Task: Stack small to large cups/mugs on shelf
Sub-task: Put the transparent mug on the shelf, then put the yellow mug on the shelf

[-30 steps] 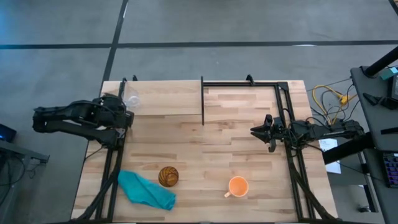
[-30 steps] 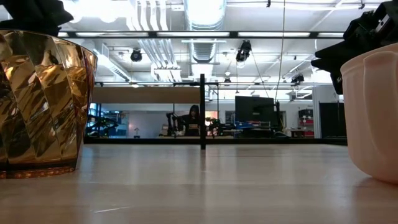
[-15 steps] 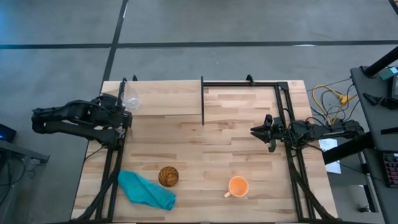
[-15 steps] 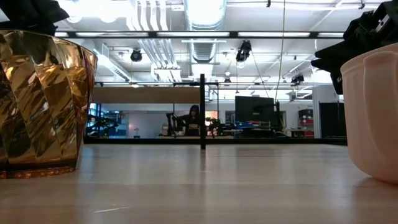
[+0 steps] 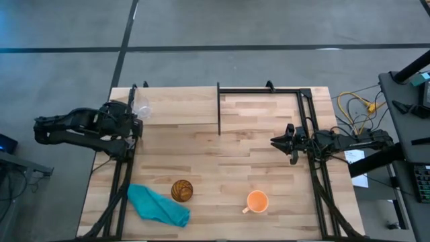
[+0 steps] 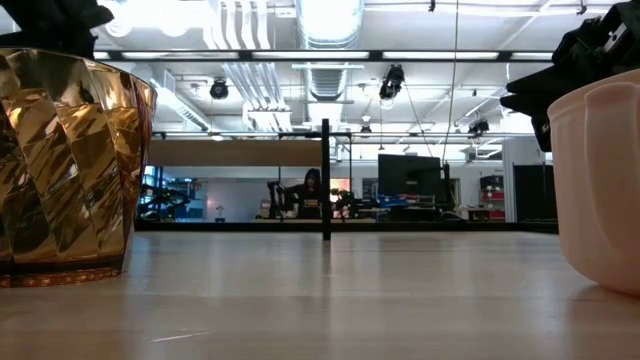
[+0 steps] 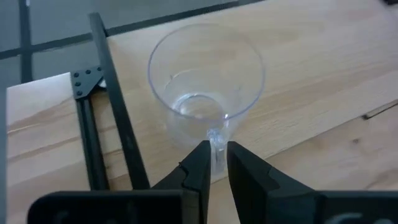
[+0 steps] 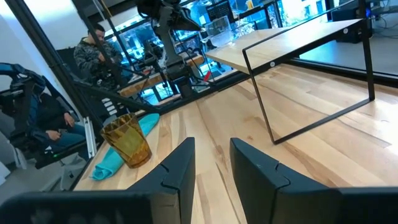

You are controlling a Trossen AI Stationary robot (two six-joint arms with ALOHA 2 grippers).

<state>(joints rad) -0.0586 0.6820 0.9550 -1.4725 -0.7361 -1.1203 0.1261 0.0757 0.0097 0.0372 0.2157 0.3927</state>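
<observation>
High view first: the raised light butcher-block wood shelf (image 5: pixel 178 107) with black metal frame posts sits along the far edge of the wooden table (image 5: pixel 222 168), with a thin black upright divider (image 5: pixel 219 109) roughly at the middle. The small clear transparent cup (image 5: pixel 141 105) stands upright on the shelf's far left end, right by the corner post. The left gripper (image 5: pixel 134 121) is at that same corner, and in the left wrist view its 2 dark fingers (image 7: pixel 200 171) are pinched nearly together on the near wall of the cup (image 7: pixel 206 93), up by its rim, so it's got a grip on the rim-side wall rather than around the whole thing. The other 2 cups are down on the tabletop near the front edge: the amber-brown patterned tumbler (image 5: pixel 181 190) is left of centre, just beside a crumpled teal cloth (image 5: pixel 156 205), and the orange mug with a handle (image 5: pixel 255 201) is well apart to its right. The right gripper (image 5: pixel 290 143) hovers over the right side of the table near the frame post, nothing in it, and the right wrist view shows its fingers (image 8: pixel 180 168) spread with a clear gap. The low view has the tumbler (image 6: pixel 65 165) big on the left and the mug (image 6: pixel 595 180) on the right edge, both standing upright.
</observation>
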